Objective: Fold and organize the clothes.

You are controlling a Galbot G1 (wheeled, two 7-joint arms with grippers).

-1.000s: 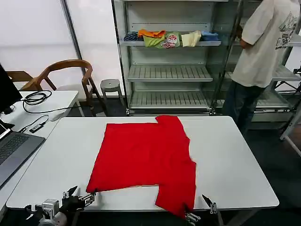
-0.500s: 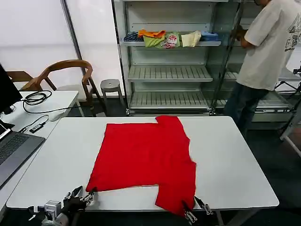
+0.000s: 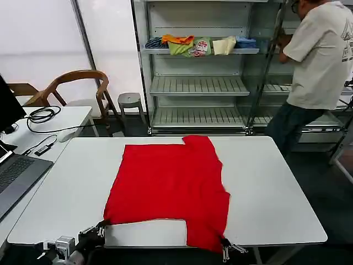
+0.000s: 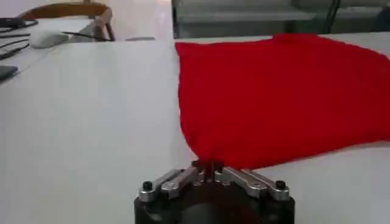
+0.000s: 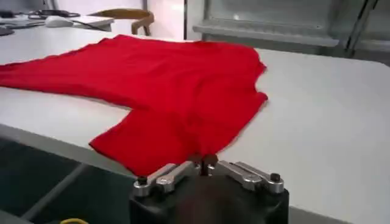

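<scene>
The red T-shirt point(image 3: 171, 190) lies flat on the white table point(image 3: 276, 193), plain side up, no print visible. It covers the middle of the table. One sleeve reaches toward the far edge and the other lies at the near edge, right of centre, its tip drooping just over that edge.

Left gripper point(image 3: 101, 228) sits at the near edge, toward the left corner. In the left wrist view its fingers point(image 4: 195, 172) are drawn together on the shirt's near-left corner, a pinch of red cloth between the tips. Right gripper point(image 3: 225, 244) sits at the near edge, right of centre. In the right wrist view its fingers point(image 5: 194, 165) are likewise closed, nipping the hem of the overhanging sleeve.

Progress, as I judge it: early. Both near points of the garment are gripped, which reads as the start of a first fold. No layer is yet doubled over the body of the shirt, and the cloth lies in a single layer with only shallow wrinkles. Remaining: carry the near part over toward the far edge, tuck in the sleeves, make the further folds, then put the bundle away. The metal shelf rack point(image 3: 198, 85) behind the table holds small folded garments point(image 3: 201, 45), a likely destination, though that is a guess.
</scene>
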